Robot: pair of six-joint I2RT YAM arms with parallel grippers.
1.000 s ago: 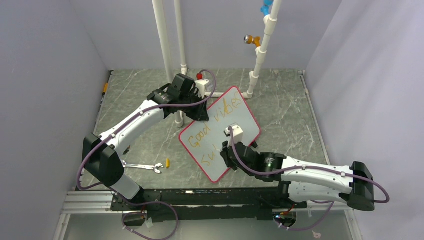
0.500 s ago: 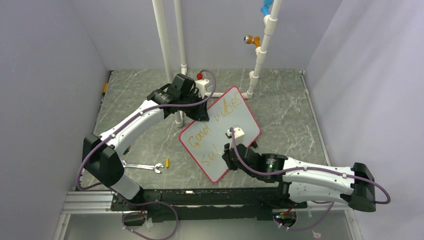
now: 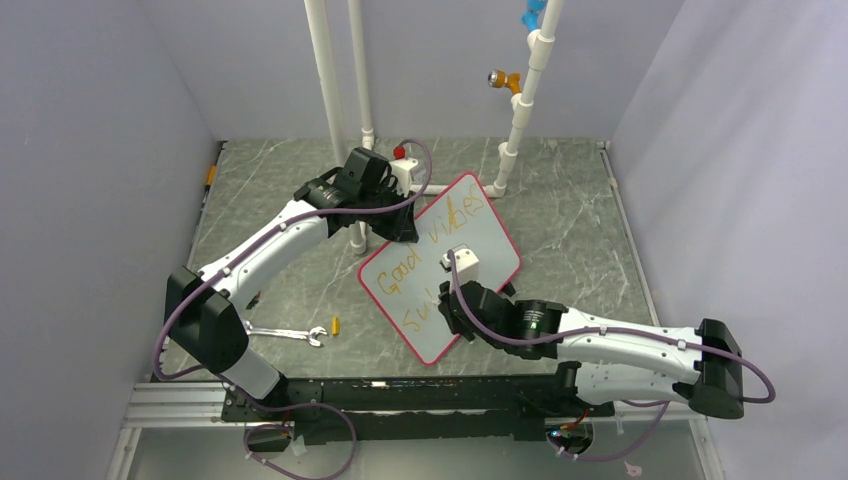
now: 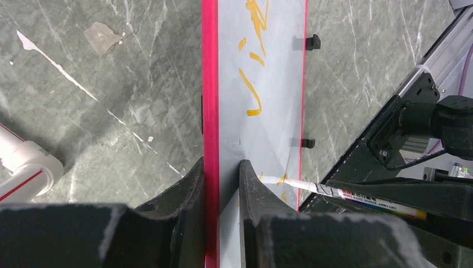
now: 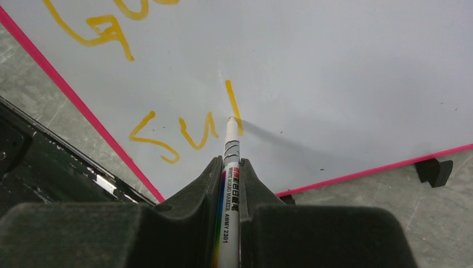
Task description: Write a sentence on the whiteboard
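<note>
Pale grey-white, pink-rimmed whiteboard (image 4: pixel 268 84) pinched at edge by left gripper (image 4: pixel 221 167), bottom centre. White marker pen (image 5: pixel 231 142) clamped in right gripper (image 5: pixel 230 167), tip touching orange-yellow handwritten sentence (image 5: pixel 233 100), mid-frame.

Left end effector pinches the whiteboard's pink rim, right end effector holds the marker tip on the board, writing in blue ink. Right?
The ink is wrong: the sentence is orange-yellow, not blue, as the right wrist view shows. The rest holds: left end effector pinching the pink rim of the whiteboard, right end effector holding the marker tip on the board.
</note>
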